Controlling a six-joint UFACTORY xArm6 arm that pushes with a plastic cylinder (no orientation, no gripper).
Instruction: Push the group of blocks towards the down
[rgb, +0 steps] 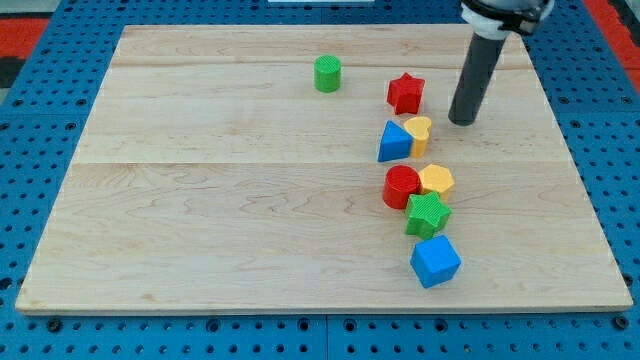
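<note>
Nearest of all sits the blue cube (435, 261), close to the near edge of the wooden counter (200, 220) and right of its middle. From it a ragged column of blocks runs away toward the far side: the green star-like block (428, 214) touching the cube's far corner, then the red cylinder (401, 187) and the yellow hexagon-like block (436, 180) side by side and in contact, then, after a small gap, the blue triangular block (394, 142) pressed against the yellow heart-shaped block (419, 134), and last the red star (405, 93), a little apart at the far end. A green cylinder (327, 74) stands alone, well off to the left and far.

So the group's long axis runs near-to-far, roughly the same line the push is meant to follow. The end effector is a plain dark rod with no jaws to open or close, holding nothing; my tip (461, 121) rests on the counter just right of the red star and just beyond the yellow heart, touching neither as far as I can tell.

That is what matters: the column lies to the near-left of the tip. I judge that a straight pull toward the near edge would slip past its right flank, so the tip first needs to get behind the red star.
</note>
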